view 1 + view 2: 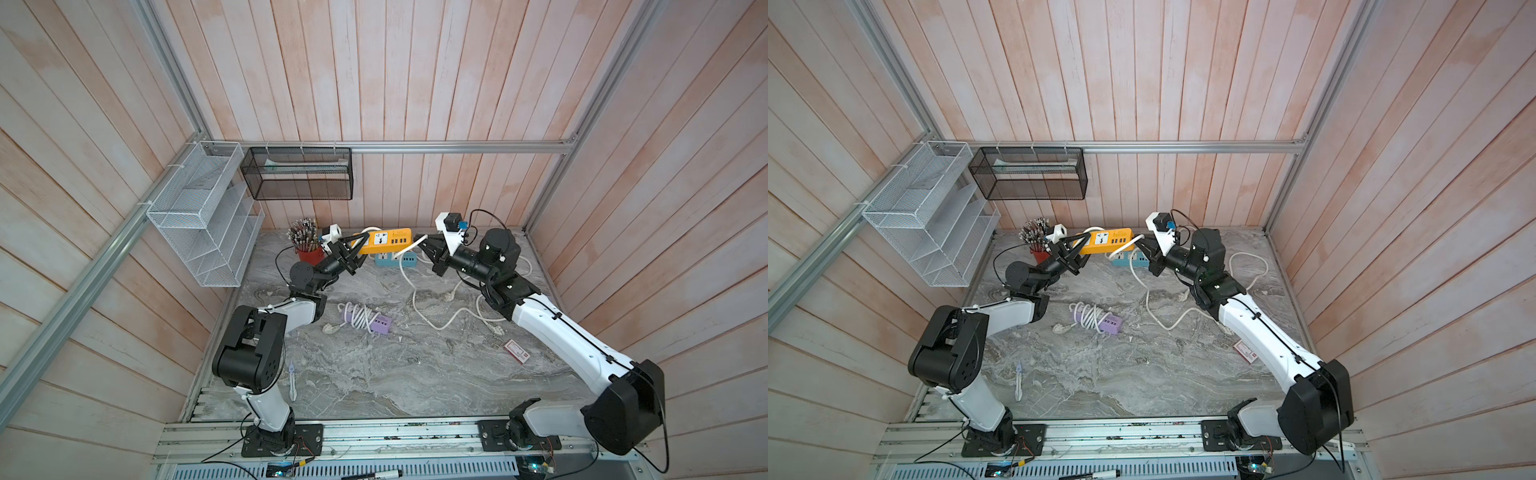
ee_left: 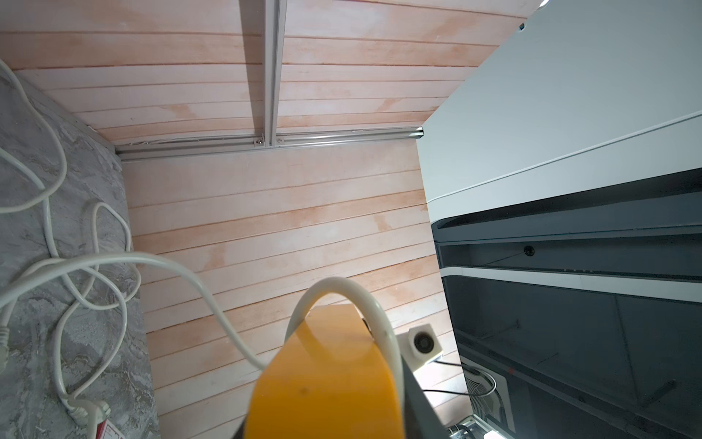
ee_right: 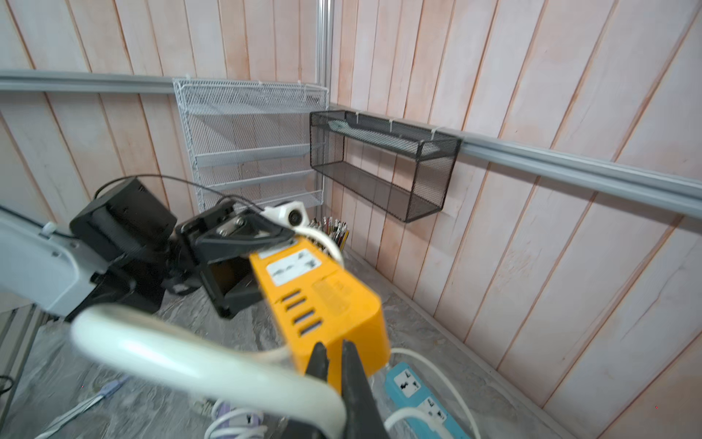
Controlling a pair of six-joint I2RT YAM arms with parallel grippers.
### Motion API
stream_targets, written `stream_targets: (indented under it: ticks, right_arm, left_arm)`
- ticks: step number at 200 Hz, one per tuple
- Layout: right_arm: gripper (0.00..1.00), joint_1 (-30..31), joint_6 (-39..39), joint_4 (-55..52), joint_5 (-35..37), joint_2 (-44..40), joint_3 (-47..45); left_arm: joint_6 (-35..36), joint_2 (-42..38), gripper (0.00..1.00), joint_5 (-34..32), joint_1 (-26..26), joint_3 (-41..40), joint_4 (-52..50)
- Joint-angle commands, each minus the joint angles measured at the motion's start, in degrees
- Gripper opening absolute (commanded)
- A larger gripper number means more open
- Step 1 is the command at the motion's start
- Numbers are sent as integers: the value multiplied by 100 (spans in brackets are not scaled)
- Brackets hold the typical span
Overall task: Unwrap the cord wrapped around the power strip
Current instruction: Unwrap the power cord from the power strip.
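Yellow power strip (image 1: 384,240) is hanging above the marble table (image 1: 374,374), clear of the surface. Left gripper (image 1: 365,246) is clamping the end nearest the red pencil cup (image 1: 309,251), jaws partly apart around the body. Right gripper (image 3: 334,353) is pinching the white cord (image 3: 190,355) just off the opposite end, jaws almost together.

Right wrist view is showing a white socket panel and 4 slots on the strip; the print is blurring out. Left wrist view is showing 1 cord turn arching over the strip's end.

Blue power strip (image 1: 395,259) is lying on the table farther back. Purple power strip (image 1: 380,324), cord-wrapped, is sitting well apart. Red-and-white card (image 1: 516,351) is lying near the right arm, lettering too small to read.
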Motion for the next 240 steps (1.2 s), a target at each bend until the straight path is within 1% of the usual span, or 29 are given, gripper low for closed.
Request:
stream_targets:
  ticks: [1, 24, 33, 42, 55, 78, 113, 139, 166, 172, 180, 185, 187, 191, 195, 201, 205, 214, 226, 240]
  right_arm:
    - [0, 58, -188, -528, 48, -146, -479]
    - [0, 47, -163, -530, 284, -159, -868]
    - [0, 32, -48, -483, 520, -76, -959]
    - [0, -27, 45, -435, 681, 107, -998]
    - [0, -221, 235, -417, 690, 486, -907]
    - [0, -630, 578, -290, 527, 1190, -483]
    - [0, -1104, 963, -286, 439, 2290, 577]
    - [0, -1269, 1174, -288, 410, 2940, 1194]
    - [0, -1295, 1333, -483, 374, 3318, 1530]
    - [10, -1289, 1353, -526, 324, 3330, 1527]
    - [30, -1297, 1384, -549, 275, 3288, 1465]
    - [41, -1300, 1421, -527, 224, 3224, 1386]
    - [44, -1307, 1432, -523, 200, 3194, 1351]
    - [55, -1325, 1465, -513, 131, 3120, 1261]
    - [63, -1333, 1491, -512, 58, 3037, 1185]
    - [73, -1366, 1535, -533, -82, 2895, 1060]
    - [78, -1389, 1566, -570, -170, 2794, 974]
    - [84, -1468, 1614, -703, -354, 2544, 804]
    - [89, -1590, 1734, -778, -694, 2151, 478]
    - [91, -1709, 1907, -816, -936, 1618, 67]
  left_arm:
    - [-11, 53, 0, -99, 127, 424, 214]
    - [-69, 71, 0, -104, 157, 662, 205]
    - [-90, 55, 0, -101, 154, 723, 205]
    - [-91, 16, 0, -92, 146, 753, 191]
    - [-93, -49, 0, -66, 124, 745, 171]
    - [-109, -177, 0, -26, 38, 630, 173]
    - [-21, -414, 0, 66, -48, 143, 166]
    - [-34, -491, 0, 68, -85, -279, 293]
    - [-129, -348, 0, 17, -151, -504, 579]
    - [-148, -294, 0, 4, -153, -524, 628]
    - [-161, -215, 0, -7, -153, -529, 691]
    - [-161, -167, 0, -23, -148, -533, 708]
    - [-161, -148, 0, -21, -145, -529, 720]
    - [-161, -105, 0, -31, -144, -518, 739]
    - [-161, -67, 0, -32, -144, -508, 756]
    - [-153, -2, 0, -34, -144, -484, 776]
    - [-148, 44, 0, -31, -144, -459, 792]
    - [-136, 141, 0, -46, -135, -415, 820]
    - [-111, 262, 0, -56, -112, -341, 838]
    - [-35, 380, 0, -47, -82, -258, 822]
